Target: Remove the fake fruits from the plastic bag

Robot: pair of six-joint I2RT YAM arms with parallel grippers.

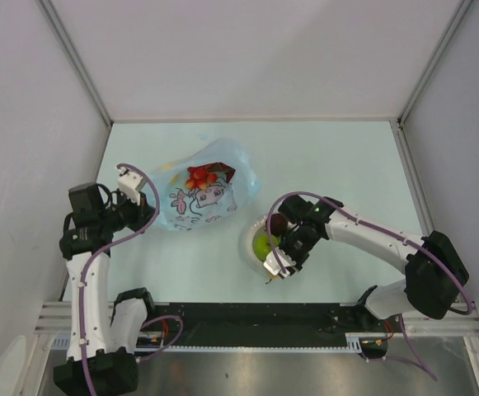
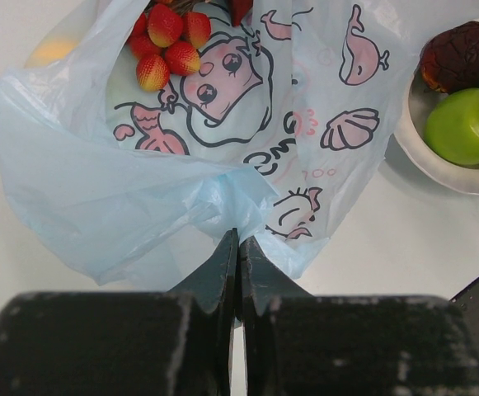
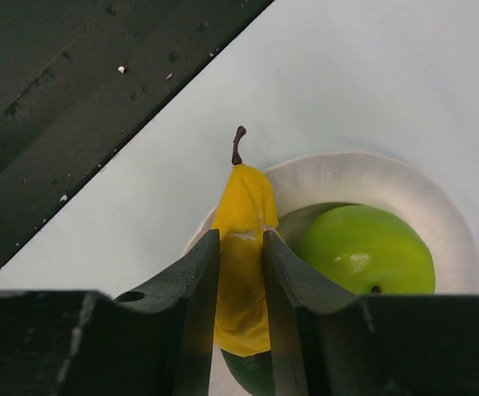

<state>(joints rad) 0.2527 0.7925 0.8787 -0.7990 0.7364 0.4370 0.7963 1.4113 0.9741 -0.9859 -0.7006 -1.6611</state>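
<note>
where the plastic bag point(image 2: 140, 198) is pinched: at its near crinkled edge, by the left gripper point(image 2: 237, 239), whose jaws are pressed together on a fold of the film.
plastic bag: laid crumpled on the table point(image 1: 330, 165), well left of the plate point(image 3: 445, 223), cartoon prints turned up.
strawberries point(image 2: 169, 41): spotted at the bag's far end, bunched together (a yellow shape is glimpsed through the film just beside them, and it cannot be identified).
right gripper point(image 3: 241, 239): clamped on the yellow pear point(image 3: 243, 194), one finger laid against each side, the stem pointed away from the wrist.
yellow pear: held over the plate's near rim, out of the bag.
green apple point(image 3: 363, 247): set on the plate, just beside the yellow pear.
dark maroon fruit point(image 2: 457, 54): parked on the plate too, right beside the green apple.
</note>
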